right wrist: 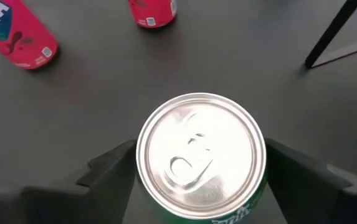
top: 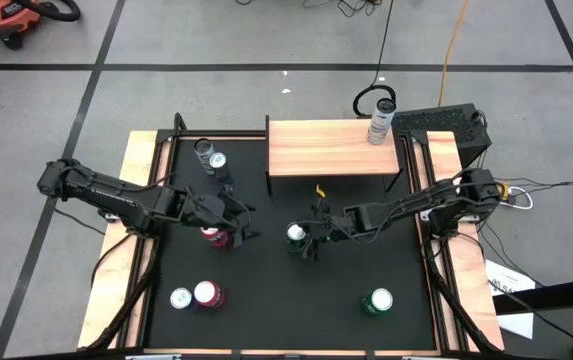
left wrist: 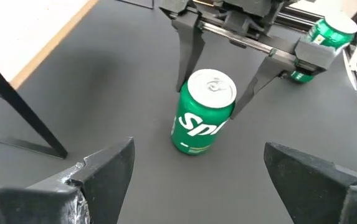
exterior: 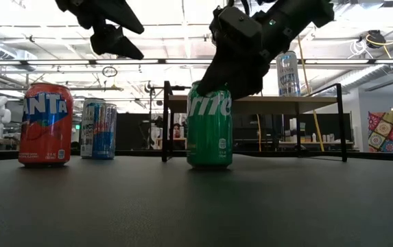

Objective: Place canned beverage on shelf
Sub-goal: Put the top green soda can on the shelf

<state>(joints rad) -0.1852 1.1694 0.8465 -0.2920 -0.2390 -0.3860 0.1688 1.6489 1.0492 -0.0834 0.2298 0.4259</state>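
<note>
A green Sprite can (top: 296,235) stands upright on the black table top, in front of the shelf (top: 331,148). My right gripper (right wrist: 200,163) reaches in from the table's right and is closing on it. The shelf has a light wood top on thin black legs and bears a tall pale can (top: 381,120) at its right end. My left gripper (left wrist: 197,171) hangs open to the left of the Sprite can (left wrist: 203,112), above a red Fanta can (top: 212,236), holding nothing. My right gripper has the Sprite can's upper side wall (left wrist: 231,109), just under the rim, between its two fingers (left wrist: 187,56), one on each opposite side. The fingers slant down from the table's right. The can is upright, its base on the table (exterior: 209,165).
Two cans (top: 209,158) stand at the far left beside the shelf's leg. A silver-topped can (top: 181,298) and a red can (top: 207,294) stand near left, and another green can (top: 377,300) near right. Wooden rails (top: 136,200) line the table's sides.
</note>
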